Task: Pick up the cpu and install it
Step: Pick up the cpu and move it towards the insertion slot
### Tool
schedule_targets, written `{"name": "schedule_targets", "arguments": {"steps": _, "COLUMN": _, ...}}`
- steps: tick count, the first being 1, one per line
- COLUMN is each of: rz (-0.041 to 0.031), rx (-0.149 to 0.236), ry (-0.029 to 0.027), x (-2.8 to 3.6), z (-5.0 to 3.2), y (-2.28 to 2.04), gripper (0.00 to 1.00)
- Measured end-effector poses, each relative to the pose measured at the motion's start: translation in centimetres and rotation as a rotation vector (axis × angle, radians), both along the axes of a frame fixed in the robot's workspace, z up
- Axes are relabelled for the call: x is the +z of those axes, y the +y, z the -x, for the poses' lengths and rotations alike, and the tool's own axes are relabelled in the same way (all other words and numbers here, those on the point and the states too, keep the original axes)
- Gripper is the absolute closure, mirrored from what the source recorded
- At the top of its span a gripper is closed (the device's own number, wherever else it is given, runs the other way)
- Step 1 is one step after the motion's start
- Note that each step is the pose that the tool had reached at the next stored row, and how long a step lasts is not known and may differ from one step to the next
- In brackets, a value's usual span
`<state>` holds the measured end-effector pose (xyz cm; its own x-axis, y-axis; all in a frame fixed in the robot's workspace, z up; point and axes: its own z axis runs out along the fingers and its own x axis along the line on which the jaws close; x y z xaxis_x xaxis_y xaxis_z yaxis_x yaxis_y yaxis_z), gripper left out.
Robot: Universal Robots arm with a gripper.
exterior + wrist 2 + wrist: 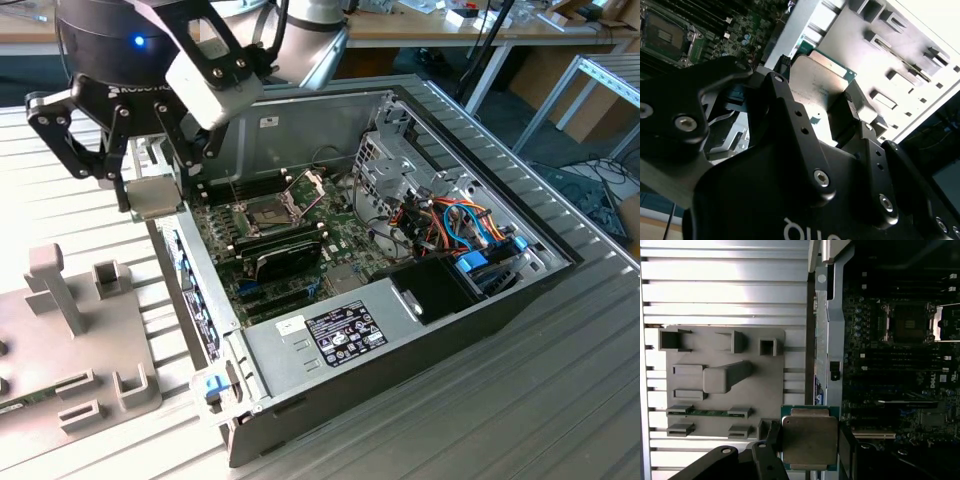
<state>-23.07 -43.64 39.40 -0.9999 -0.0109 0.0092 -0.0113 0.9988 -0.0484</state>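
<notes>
Ribbed grey metal slats make up the surface, bright with glare on the exterior view's left. On it I see the open computer case, a sheet-steel box with its lid off. A green motherboard, crowded with dark slots and small parts, lies flat in its floor. Beside the case, on the exterior view's left, sits a matte grey moulded fixture with raised blocks, an upright post and narrow holders.

The gripper is black anodised metal, made of jointed links with bare screw heads. It hangs over the case's side wall, between the fixture and the motherboard. Its fingers are pinching the cpu by two opposite edges.

The socket is a dark square well, and its hinged metal frame stands open.

The cpu is off the surface and well apart from the socket. It is a thin plate with a dull, brushed silver lid and a green rim showing around it. The lid faces the first wrist camera. It looks almost square to me, so I cannot pick out a long axis.
</notes>
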Motion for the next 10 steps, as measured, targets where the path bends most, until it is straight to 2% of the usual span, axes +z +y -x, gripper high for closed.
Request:
{"name": "schedule_targets", "arguments": {"steps": 3, "rz": 0.0001, "rx": 0.000, "ry": 0.0001, "x": 0.00, "z": -0.48, "y": 0.00, "gripper": 0.45}}
{"name": "schedule_targets", "arguments": {"steps": 10, "rz": 0.0000, "rx": 0.000, "ry": 0.0000, "x": 0.00, "z": -0.62, "y": 0.00, "gripper": 0.45}}
